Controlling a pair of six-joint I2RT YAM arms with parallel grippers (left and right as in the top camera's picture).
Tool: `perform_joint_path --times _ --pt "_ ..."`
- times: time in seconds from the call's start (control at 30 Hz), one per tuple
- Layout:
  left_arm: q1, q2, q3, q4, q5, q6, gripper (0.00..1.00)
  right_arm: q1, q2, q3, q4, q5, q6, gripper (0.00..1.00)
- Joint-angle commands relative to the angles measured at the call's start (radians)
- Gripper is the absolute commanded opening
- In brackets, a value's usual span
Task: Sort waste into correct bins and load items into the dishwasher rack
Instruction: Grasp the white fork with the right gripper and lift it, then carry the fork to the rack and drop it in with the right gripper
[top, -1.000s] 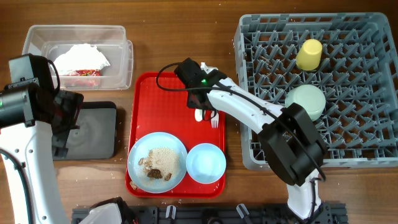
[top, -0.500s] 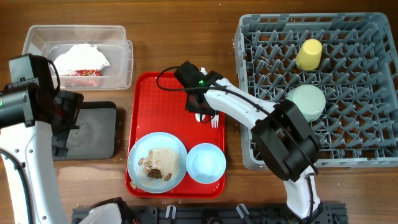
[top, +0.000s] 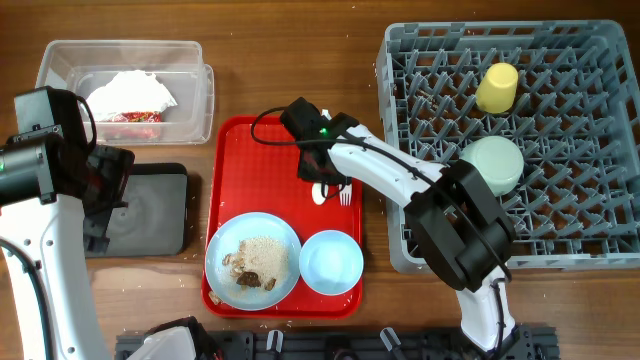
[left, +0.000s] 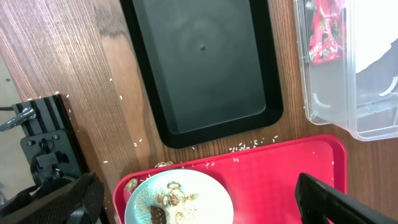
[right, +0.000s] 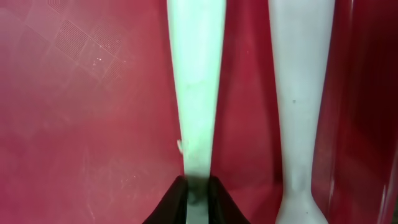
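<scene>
Between the right gripper's fingertips sits the end of a white handle; the jaws are nearly closed and pinch it from both sides. Whether this handle belongs to the spoon or the fork cannot be told from the wrist view. Just beside it, on the side away from the grip, lies a second white handle, untouched. Both rest flat on the red tray.

From overhead, the spoon and fork heads poke out from just under this gripper, side by side. Past them on the same tray stand the plate, carrying rice scraps with brown bits, and the blue bowl, touching each other. Back along the right arm, well apart from the hand, is the rack, with the yellow cup and green bowl in it.

The left gripper is spread wide and holds nothing. It hangs above the black tray, with the plate off to one side. That tray is bare but for a few stray grains near its rim. To one side of that is the clear tub, holding a napkin and red wrappers.
</scene>
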Motion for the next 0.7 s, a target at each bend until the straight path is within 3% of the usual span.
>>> perform_joint_path --times 0.0,0.3,0.33,0.4,0.43,0.6,0.67 --pt "0.004 -0.005 -0.003 -0.001 -0.017 -0.017 1.0 -0.006 -0.02 0.014 -0.002 -0.016 -0.023 0.07" --pt "0.004 -0.005 -0.003 -0.001 -0.017 -0.017 1.0 -0.048 -0.117 0.014 0.008 -0.022 -0.072 0.05" --pt "0.004 -0.005 -0.003 -0.001 -0.016 -0.017 1.0 -0.052 -0.125 0.014 0.022 -0.038 -0.093 0.07" --pt "0.004 -0.005 -0.003 -0.001 -0.017 -0.017 1.0 -0.053 -0.127 0.014 0.045 -0.05 -0.108 0.25" --pt "0.004 -0.005 -0.003 -0.001 -0.017 -0.017 1.0 -0.053 -0.127 0.014 0.048 -0.049 -0.108 0.29" --pt "0.004 -0.005 -0.003 -0.001 -0.017 -0.017 1.0 -0.064 -0.125 0.014 0.006 0.095 -0.114 0.38" --pt "0.004 -0.005 -0.003 -0.001 -0.017 -0.017 1.0 -0.068 -0.121 0.01 -0.005 0.106 -0.202 0.38"
